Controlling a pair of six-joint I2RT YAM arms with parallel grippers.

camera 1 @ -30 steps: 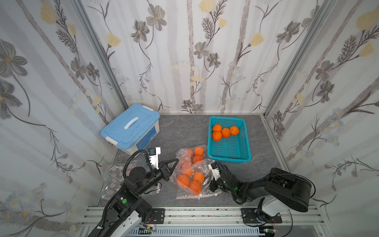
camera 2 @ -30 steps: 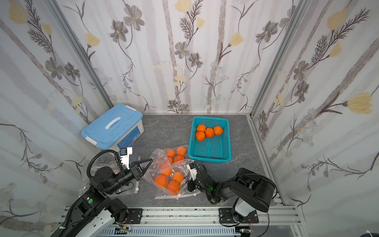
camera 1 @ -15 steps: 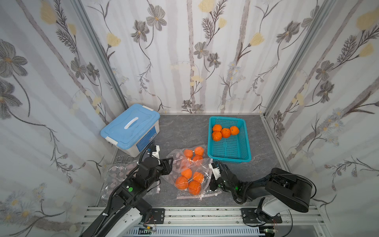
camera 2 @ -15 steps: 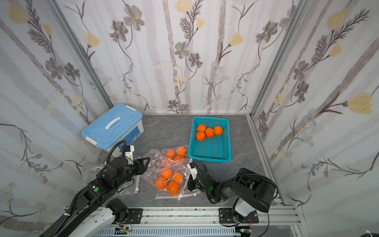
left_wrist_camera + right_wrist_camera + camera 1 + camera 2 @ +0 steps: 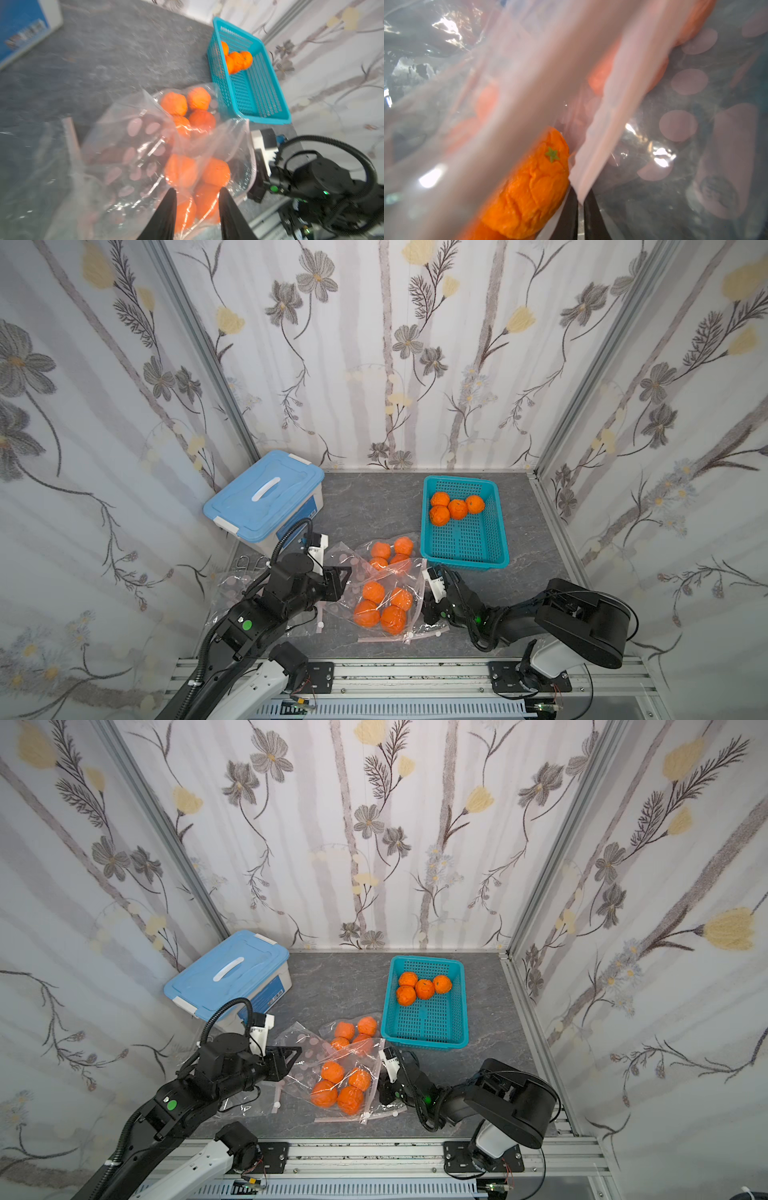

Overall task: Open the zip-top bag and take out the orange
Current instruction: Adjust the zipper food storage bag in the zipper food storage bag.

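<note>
Left wrist view: the left gripper [image 5: 197, 190] has let go and hangs half-open, empty, over the bag [image 5: 135, 155]. The right gripper [image 5: 578, 207] stays pinched on the bag's rim. The oranges [image 5: 180, 170] remain inside, so reaching in looks next.

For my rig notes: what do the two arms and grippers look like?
Both the left arm and right arm are black with white lower links, ribbed black cables, white wrist camera blocks and a green dot each. Jaws are slim, black, tapered.
</note>
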